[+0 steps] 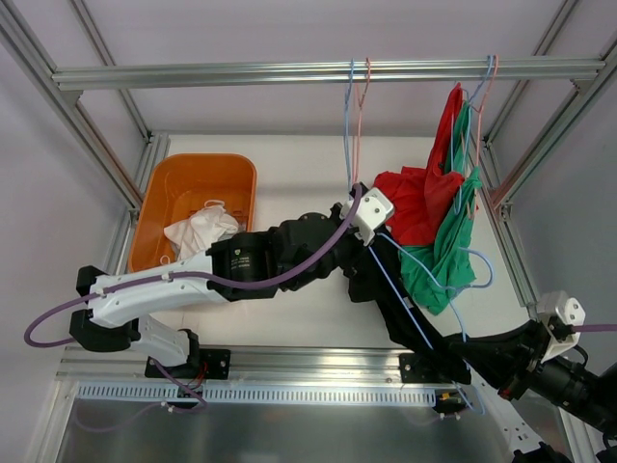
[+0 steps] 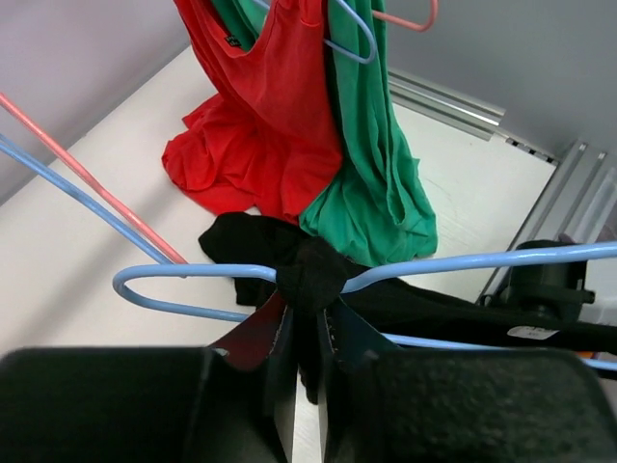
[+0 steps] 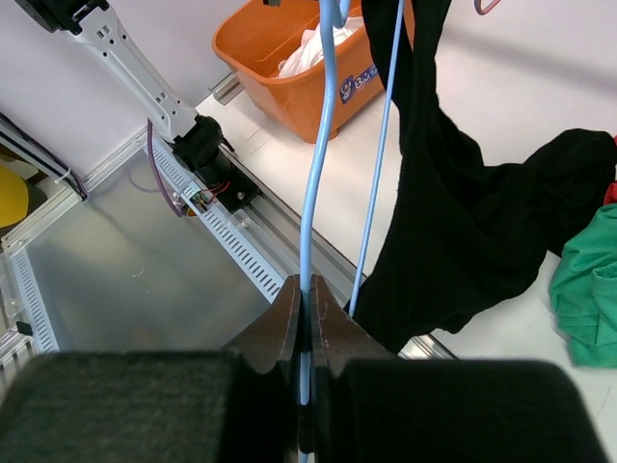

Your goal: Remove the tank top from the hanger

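Note:
The black tank top [image 2: 308,275] is bunched over the blue hanger [image 2: 463,262], and its body hangs down at the right in the right wrist view [image 3: 463,222]. My left gripper [image 2: 307,313] is shut on the black fabric where it wraps the hanger wire, with a narrow gap between the fingers. My right gripper [image 3: 306,289] is shut on the blue hanger [image 3: 313,193], its wire running straight up from between the fingers. From above, the left gripper [image 1: 371,236] sits mid-table over the tank top [image 1: 371,280].
An orange bin [image 1: 159,183] holding white cloth stands at the back left. A red garment [image 1: 419,207] and a green garment [image 1: 448,256] hang from hangers at the back right. Empty pink and blue hangers [image 1: 355,106] hang on the overhead rail [image 1: 241,74].

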